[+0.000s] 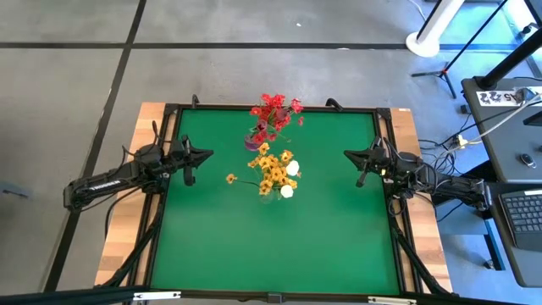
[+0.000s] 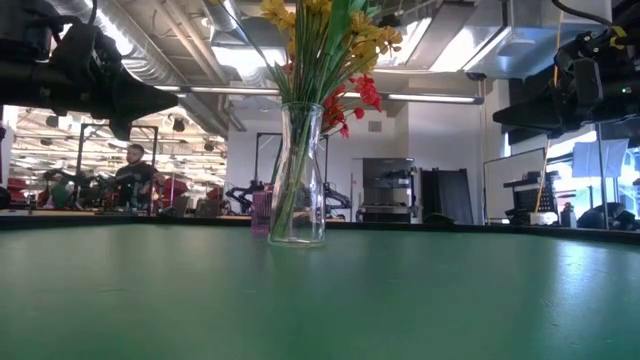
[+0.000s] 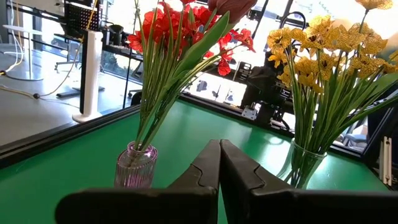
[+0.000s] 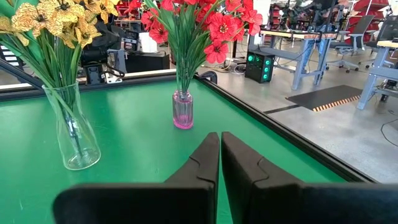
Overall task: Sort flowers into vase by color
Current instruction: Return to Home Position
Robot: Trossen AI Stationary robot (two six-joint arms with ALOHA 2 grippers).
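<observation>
Red flowers (image 1: 273, 114) stand by their green stems in a small pink ribbed vase (image 4: 183, 109) near the table's far edge. Yellow-orange flowers (image 1: 271, 168) with white buds (image 1: 290, 178) stand in a clear glass vase (image 2: 297, 180) at the table's middle. My left gripper (image 1: 207, 154) hovers shut at the left side, pointing toward the vases. My right gripper (image 1: 347, 153) hovers shut at the right side, also pointing inward. The shut fingers of each show in its own wrist view: left (image 3: 219, 162), right (image 4: 220, 155). Neither touches anything.
The green table mat (image 1: 279, 246) has a black raised frame (image 1: 161, 169) around it. Cables and a laptop sit off the table's right side. A person sits far off in the room behind, in the low view.
</observation>
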